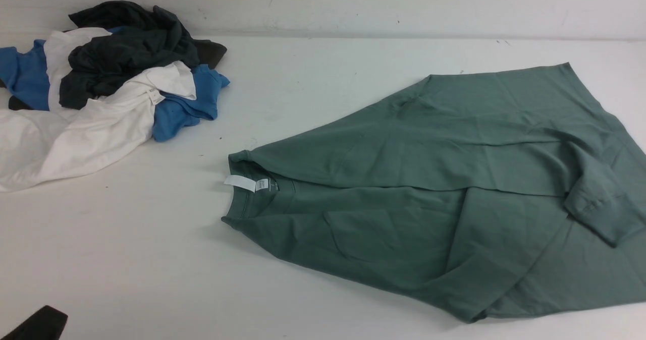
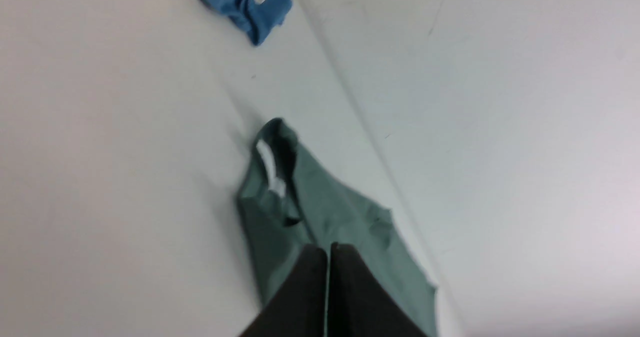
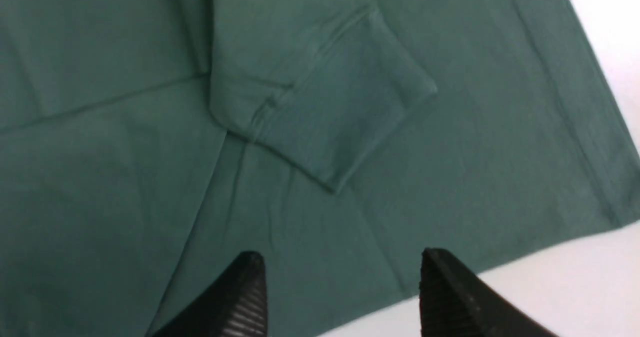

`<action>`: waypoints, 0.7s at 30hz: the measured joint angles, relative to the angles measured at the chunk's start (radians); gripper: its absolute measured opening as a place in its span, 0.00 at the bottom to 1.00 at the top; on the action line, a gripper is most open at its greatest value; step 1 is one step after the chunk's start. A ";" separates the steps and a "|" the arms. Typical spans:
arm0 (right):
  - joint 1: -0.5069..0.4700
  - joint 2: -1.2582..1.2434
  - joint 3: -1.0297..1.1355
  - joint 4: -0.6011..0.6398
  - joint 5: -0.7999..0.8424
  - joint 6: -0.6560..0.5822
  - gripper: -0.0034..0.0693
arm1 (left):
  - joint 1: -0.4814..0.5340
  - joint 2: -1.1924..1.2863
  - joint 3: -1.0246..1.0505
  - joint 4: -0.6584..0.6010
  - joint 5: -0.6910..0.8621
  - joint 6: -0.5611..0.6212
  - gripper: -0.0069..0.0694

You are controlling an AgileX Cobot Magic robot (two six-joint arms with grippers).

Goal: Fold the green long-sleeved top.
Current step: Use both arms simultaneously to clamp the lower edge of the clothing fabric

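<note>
Green long-sleeved top [image 1: 444,188] lies flat on the right half of the white desk [image 1: 151,259], collar toward the centre, 1 cuff [image 1: 595,209] folded across the body. I note the right pincer [image 3: 342,256] spread wide over the hem, empty. Left pincer [image 2: 328,249] clenched, empty. Clothes pile [image 1: 111,82] sits far left.

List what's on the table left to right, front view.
garment heap (blue, white, dark) → white collar tag → green long-sleeved top → sleeve cuff folded onto the top's body
</note>
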 joint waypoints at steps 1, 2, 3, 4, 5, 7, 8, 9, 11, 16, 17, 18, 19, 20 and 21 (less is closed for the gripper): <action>0.000 -0.009 0.007 0.000 0.000 0.000 0.55 | 0.000 0.000 0.000 -0.008 -0.009 0.004 0.09; 0.000 -0.052 0.045 0.007 0.002 -0.006 0.53 | 0.000 0.000 -0.004 -0.041 -0.021 0.014 0.09; 0.000 -0.111 0.105 0.021 0.003 -0.008 0.49 | 0.000 0.000 -0.028 -0.072 -0.018 0.050 0.09; 0.000 -0.160 0.149 0.032 0.004 -0.010 0.46 | 0.000 0.000 -0.074 -0.085 0.003 0.097 0.09; 0.000 -0.198 0.184 0.045 0.005 -0.011 0.44 | 0.000 0.006 -0.108 -0.091 0.021 0.144 0.09; 0.000 -0.234 0.216 0.056 0.008 -0.013 0.41 | 0.000 0.031 -0.163 -0.099 0.061 0.194 0.09; 0.000 -0.288 0.255 0.074 0.010 -0.014 0.38 | 0.000 0.090 -0.226 -0.101 0.125 0.274 0.09; 0.000 -0.312 0.278 0.082 0.011 -0.014 0.36 | 0.000 0.148 -0.268 -0.101 0.183 0.323 0.09; 0.000 -0.372 0.318 0.100 0.015 -0.022 0.32 | 0.000 0.339 -0.358 -0.075 0.345 0.431 0.09; 0.000 -0.427 0.342 0.101 0.013 -0.043 0.30 | 0.000 0.828 -0.560 0.087 0.685 0.632 0.09; 0.000 -0.429 0.342 0.101 0.005 -0.055 0.30 | 0.000 0.935 -0.595 0.118 0.704 0.654 0.09; 0.000 -0.429 0.342 0.102 -0.005 -0.063 0.30 | 0.000 0.996 -0.631 0.132 0.723 0.686 0.09; 0.000 -0.429 0.342 0.103 -0.013 -0.068 0.30 | 0.000 1.093 -0.674 0.145 0.729 0.709 0.09; 0.000 -0.429 0.342 0.103 -0.022 -0.075 0.30 | 0.000 1.180 -0.715 0.148 0.732 0.722 0.09; 0.000 -0.429 0.342 0.104 -0.027 -0.082 0.30 | -0.002 1.245 -0.746 0.147 0.730 0.727 0.09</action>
